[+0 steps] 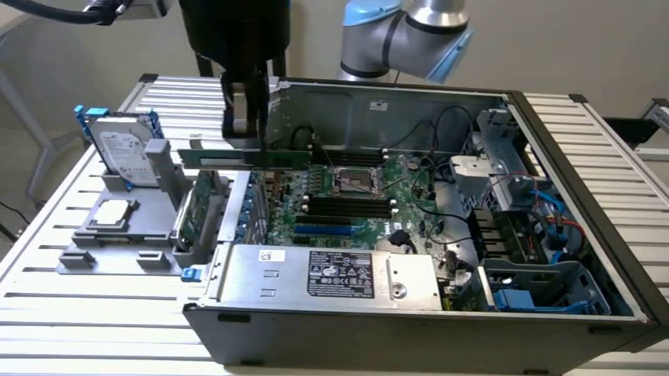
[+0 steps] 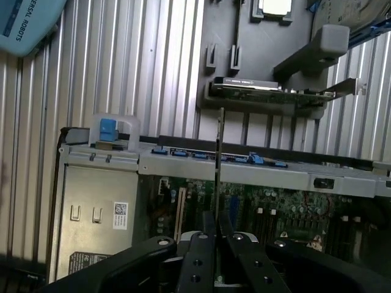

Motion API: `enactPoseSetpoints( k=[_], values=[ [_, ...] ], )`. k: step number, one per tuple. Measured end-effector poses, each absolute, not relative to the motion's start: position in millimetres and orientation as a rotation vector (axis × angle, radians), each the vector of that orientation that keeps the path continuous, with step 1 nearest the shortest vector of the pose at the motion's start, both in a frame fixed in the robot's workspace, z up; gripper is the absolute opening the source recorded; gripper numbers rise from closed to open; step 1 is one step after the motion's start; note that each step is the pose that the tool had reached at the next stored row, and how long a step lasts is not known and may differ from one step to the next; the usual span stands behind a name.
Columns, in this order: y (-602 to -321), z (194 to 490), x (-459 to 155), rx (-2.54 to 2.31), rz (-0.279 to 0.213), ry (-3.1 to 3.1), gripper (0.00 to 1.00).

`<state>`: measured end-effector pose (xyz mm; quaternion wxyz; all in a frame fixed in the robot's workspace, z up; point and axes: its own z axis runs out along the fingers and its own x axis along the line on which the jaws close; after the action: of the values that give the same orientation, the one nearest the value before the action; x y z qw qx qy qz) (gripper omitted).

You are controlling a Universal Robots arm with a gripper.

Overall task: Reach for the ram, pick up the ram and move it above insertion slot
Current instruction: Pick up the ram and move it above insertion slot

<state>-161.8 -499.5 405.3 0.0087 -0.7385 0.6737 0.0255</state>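
Gripper (image 2: 217,239) fingers are pinching the ram (image 1: 247,159) (edge-on here), carrying it over the open computer case (image 1: 585,258), slot alignment needing care.

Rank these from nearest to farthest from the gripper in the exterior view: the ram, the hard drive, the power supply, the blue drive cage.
1. ram: held in the gripper.
2. hard drive: upright in its stand, toward the exterior view's left.
3. power supply: at the case's near edge.
4. blue drive cage: near corner, the exterior view's right.
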Motion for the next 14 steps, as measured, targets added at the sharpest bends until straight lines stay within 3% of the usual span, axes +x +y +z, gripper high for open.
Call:
enactPoseSetpoints(
  k=[14],
  values=[
    [-480, 401, -102, -2.307, 0.079, 2.105, 0.14]
  ],
)
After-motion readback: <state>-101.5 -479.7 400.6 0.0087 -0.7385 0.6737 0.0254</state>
